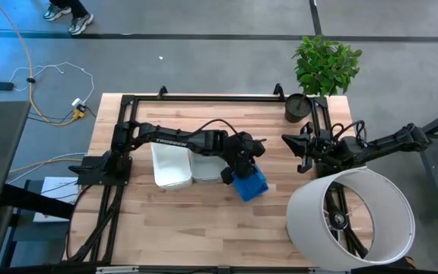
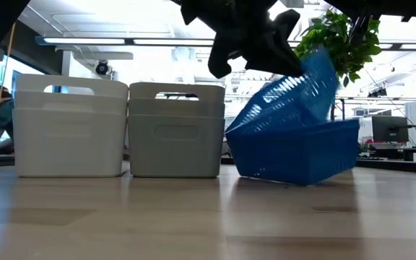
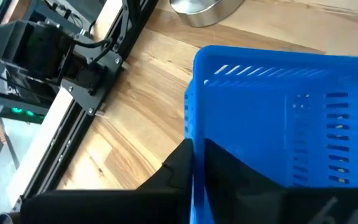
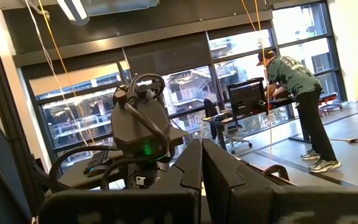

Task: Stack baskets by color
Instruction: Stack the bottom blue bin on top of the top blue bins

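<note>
A: On the wooden table, big to small: the white plastic basket stack and the translucent grey plastic basket stack stand side by side. Only blue's left.

B: And the tilted blue slotted basket leans into the blue basket below, not nested. Left end effector pinches its rim narrowly; right end effector waits closed and empty near the pot.

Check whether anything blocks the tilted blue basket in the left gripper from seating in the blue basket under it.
Nothing visible does. The left gripper grips the tilted blue basket by its rim, and its low end already sits inside the lower blue basket. The grey basket stands beside them, apart. The right gripper waits clear.
</note>
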Available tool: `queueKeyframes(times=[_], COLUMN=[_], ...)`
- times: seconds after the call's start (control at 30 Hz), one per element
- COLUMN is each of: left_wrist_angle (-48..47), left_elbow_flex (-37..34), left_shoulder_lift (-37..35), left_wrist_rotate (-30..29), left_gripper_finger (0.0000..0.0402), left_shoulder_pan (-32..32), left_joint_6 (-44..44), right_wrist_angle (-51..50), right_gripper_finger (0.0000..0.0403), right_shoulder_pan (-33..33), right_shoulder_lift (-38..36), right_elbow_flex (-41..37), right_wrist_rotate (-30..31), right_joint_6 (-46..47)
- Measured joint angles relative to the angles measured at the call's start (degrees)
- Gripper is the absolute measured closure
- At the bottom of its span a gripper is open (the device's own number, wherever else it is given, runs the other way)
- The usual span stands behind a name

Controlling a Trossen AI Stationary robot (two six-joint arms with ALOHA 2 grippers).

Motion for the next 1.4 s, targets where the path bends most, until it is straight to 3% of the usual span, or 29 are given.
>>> queueKeyframes(times=[0.43,0.73,1.0,1.23,1.4], left_wrist_angle=[0.2,-5.2,-7.1,-4.5,13.9], left_elbow_flex=[0.0,-0.1,-0.4,-9.2,-25.4], left_shoulder_lift=[-0.1,-6.4,-17.1,-29.1,-40.2], left_wrist_rotate=[0.2,0.4,6.4,10.1,9.0], left_gripper_finger=[0.0293,0.0240,0.0227,0.0227,0.0227], left_shoulder_pan=[-0.2,-0.4,1.8,4.6,4.4], left_joint_6=[-1.3,-14.6,-32.1,-47.3,-58.8], right_wrist_angle=[-0.8,-9.4,-22.4,-25.0,-31.6], right_gripper_finger=[0.0403,0.0403,0.0403,0.0403,0.0403], right_shoulder_pan=[0.0,0.0,0.0,-0.3,-1.2], right_shoulder_lift=[0.0,0.1,3.1,10.3,15.4], right_elbow_flex=[0.0,0.0,0.0,0.4,5.3], right_wrist_rotate=[0.2,2.6,-1.8,-6.4,-8.8], right_joint_6=[0.2,8.7,20.9,25.3,26.4])
